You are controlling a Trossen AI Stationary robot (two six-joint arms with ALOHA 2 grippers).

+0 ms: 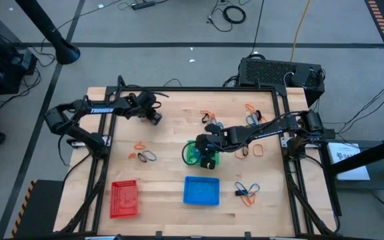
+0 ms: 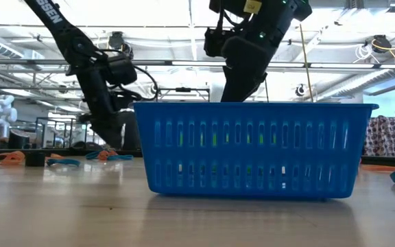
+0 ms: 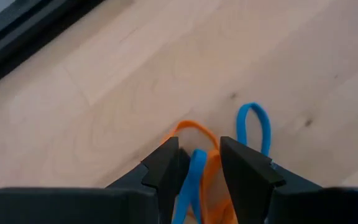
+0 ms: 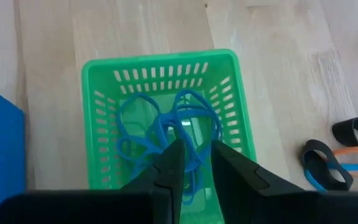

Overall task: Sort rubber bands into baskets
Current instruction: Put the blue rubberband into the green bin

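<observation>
Right now the rubber bands (image 1: 247,192) show as thin, limp loops of orange, blue and black, scattered in small clusters over the pale wooden desk (image 1: 165,173). One cluster lies near the right edge to the right of the blue basket (image 1: 201,190), another by the far edge near the middle, another just behind the right arm, and a small one in the left half of the desk. Several blue bands (image 4: 160,134) lie tangled in the green basket (image 4: 98,112), overlapping each other on its mesh floor.

That green basket stands near the middle of the desk, directly under the right end effector (image 4: 194,158); its long axis runs from left to right. The blue basket sits just in front of it, long side along the near edge, and it looks empty. The red basket (image 1: 124,198) stands to the left, well apart, long axis pointing front to back.

The right end effector hangs over the green basket with its fingers narrowly parted above strands of blue band, not holding them. The left end effector (image 3: 197,171) is raised over the far left part of the desk, its fingers partly open around one blue and one orange band (image 3: 213,180), which run lengthwise between them; a further blue loop (image 3: 253,124) shows beside them.
</observation>
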